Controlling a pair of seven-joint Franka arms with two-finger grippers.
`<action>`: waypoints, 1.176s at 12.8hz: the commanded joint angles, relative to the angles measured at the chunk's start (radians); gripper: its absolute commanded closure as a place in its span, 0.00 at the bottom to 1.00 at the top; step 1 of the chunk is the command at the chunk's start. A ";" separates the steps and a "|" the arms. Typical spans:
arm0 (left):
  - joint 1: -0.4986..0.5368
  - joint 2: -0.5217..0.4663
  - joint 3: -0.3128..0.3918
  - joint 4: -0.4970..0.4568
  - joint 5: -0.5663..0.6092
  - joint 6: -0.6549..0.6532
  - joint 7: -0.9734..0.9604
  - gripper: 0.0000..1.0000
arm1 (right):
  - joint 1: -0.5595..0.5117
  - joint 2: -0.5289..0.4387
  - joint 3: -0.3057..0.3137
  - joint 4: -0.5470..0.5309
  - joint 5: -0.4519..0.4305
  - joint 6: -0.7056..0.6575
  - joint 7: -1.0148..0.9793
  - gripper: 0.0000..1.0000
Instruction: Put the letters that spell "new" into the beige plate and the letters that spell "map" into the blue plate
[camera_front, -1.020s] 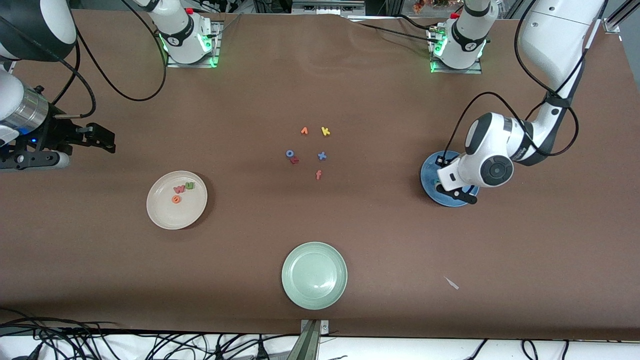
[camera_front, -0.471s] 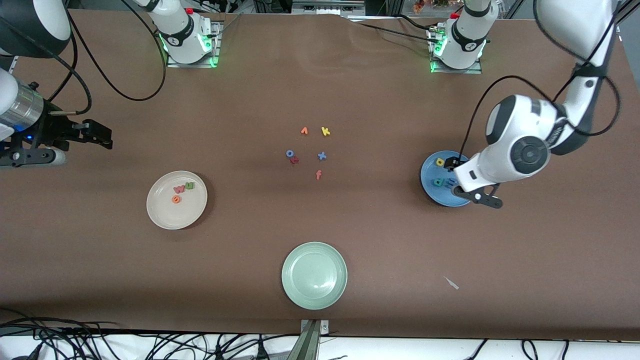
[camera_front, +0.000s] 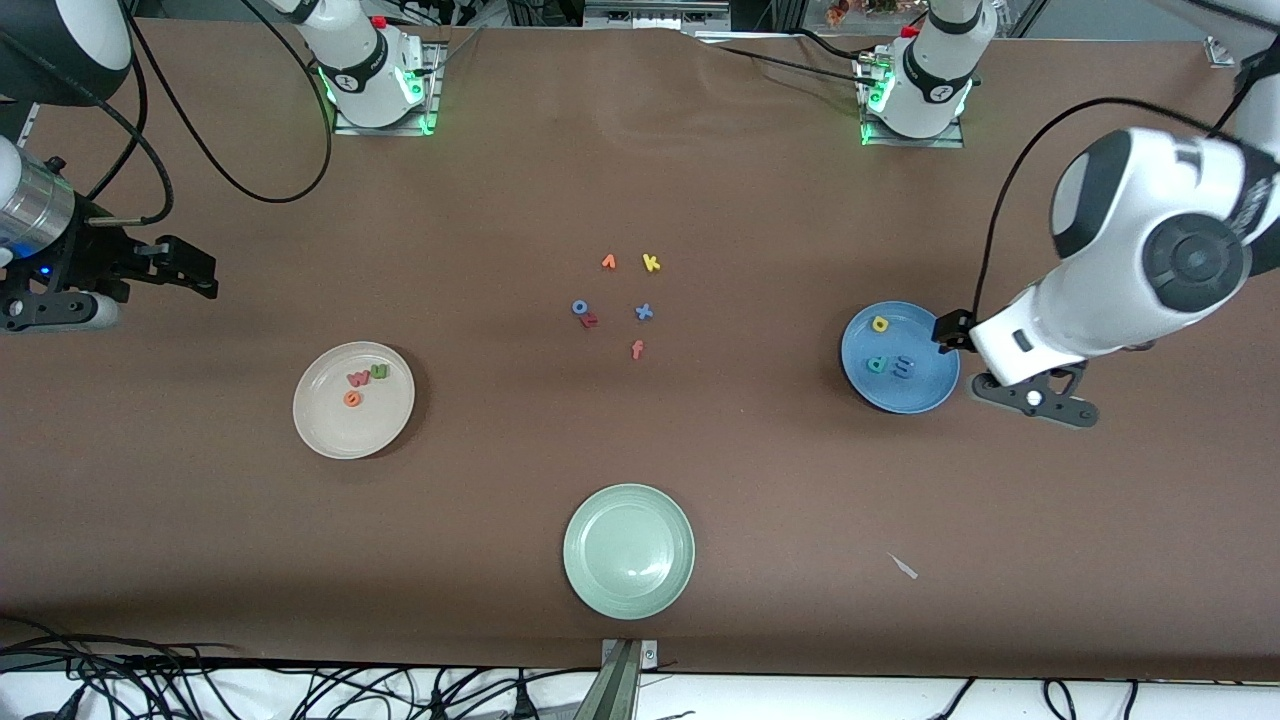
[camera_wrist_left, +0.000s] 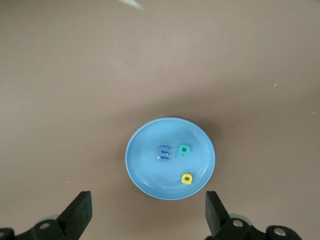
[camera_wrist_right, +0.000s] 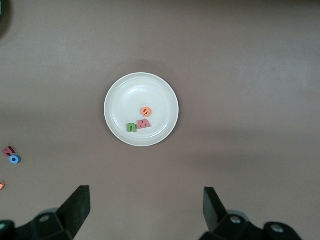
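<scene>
Both words are sitting in their plates now. Blue plate (camera_front: 900, 357) at the left arm's end of the worktop is carrying yellow a (camera_front: 880, 324), teal p (camera_front: 877, 364) and periwinkle m (camera_front: 902, 367), all lying flat. Beige plate (camera_front: 353, 400) twd the right arm's end is holding green n (camera_front: 379, 371), pinkish-red w (camera_front: 357, 379) and orange e (camera_front: 352, 398).

Left tool (camera_front: 1035, 398) is hanging over bare worktop just beside the blue plate, jaws spread wide, nothing btwn them. Right tool (camera_front: 180, 265) is waiting over the worktop edge, well apart from the beige plate, also wide open & empty.

Step in hand, by the look of it: clearing away after the last drop. Doing it well means lifting straight up and out w/o brushing the plate rim, since these foam bits would skid easily.

Orientation: letters too small for a firm long axis; m & p are lying side by side, a sitting apart, farther from the front camera. In the beige plate, n & w are touching or nearly so, e just nearer the camera.

Leftover letters (camera_front: 620, 300) mid-worktop and a pale green plate (camera_front: 628, 550) are staying out of it.
</scene>
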 joint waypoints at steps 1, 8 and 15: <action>0.009 -0.055 0.002 0.048 -0.021 -0.073 0.025 0.00 | -0.004 0.012 0.004 0.029 0.011 -0.015 -0.009 0.00; -0.031 -0.340 0.183 -0.184 -0.142 0.043 0.057 0.00 | -0.007 0.014 0.002 0.028 0.012 -0.015 -0.009 0.00; -0.080 -0.350 0.223 -0.157 -0.130 -0.036 0.052 0.00 | -0.007 0.012 0.002 0.028 0.012 -0.028 -0.010 0.00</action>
